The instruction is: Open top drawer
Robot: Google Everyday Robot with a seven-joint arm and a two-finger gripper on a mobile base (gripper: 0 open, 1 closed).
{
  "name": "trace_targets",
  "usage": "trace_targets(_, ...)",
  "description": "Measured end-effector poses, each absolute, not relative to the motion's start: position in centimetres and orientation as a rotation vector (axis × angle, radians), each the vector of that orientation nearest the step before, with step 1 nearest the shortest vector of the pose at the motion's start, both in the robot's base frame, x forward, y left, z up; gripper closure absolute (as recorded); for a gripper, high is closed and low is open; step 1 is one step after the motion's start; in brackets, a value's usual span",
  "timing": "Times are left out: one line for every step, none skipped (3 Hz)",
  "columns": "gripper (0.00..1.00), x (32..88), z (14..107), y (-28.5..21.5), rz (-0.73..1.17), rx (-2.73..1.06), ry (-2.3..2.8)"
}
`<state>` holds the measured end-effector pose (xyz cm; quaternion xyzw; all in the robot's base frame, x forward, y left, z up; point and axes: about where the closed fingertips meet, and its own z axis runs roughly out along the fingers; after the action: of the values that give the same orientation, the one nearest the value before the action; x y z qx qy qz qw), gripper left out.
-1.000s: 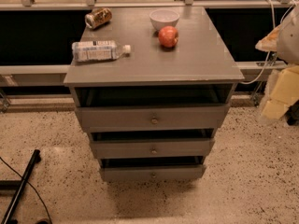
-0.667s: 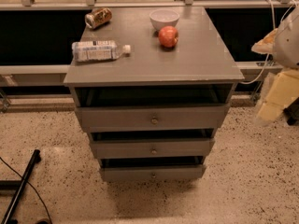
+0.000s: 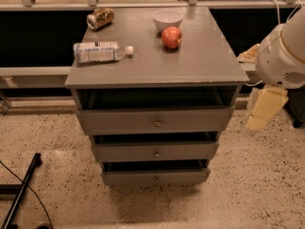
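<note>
The grey cabinet has three stepped drawers. The top drawer is the widest, with a flat front and a small round brass knob at its centre; a dark gap shows above its front. Below it are the mid-width drawer and the narrowest drawer. My gripper is pale cream and hangs below the white arm housing, to the right of the cabinet at top-drawer height. It is apart from the drawer and its knob and holds nothing I can see.
On the cabinet top lie a plastic water bottle, a can on its side, a white bowl and a red apple. A black pole and cable lie on the speckled floor at the left. A railing runs behind.
My gripper has moved a little left and down, closer to the cabinet's right side. The drawers and the objects on top have not moved.
</note>
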<state>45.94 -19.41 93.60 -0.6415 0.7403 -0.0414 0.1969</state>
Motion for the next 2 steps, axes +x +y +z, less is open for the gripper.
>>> trace_targets(0.00, 46.7, 92.4, -19.2, -0.076, -1.807, 2.037)
trace_targets(0.00, 47.5, 88.3, -19.3, -0.042, -1.802, 2.005)
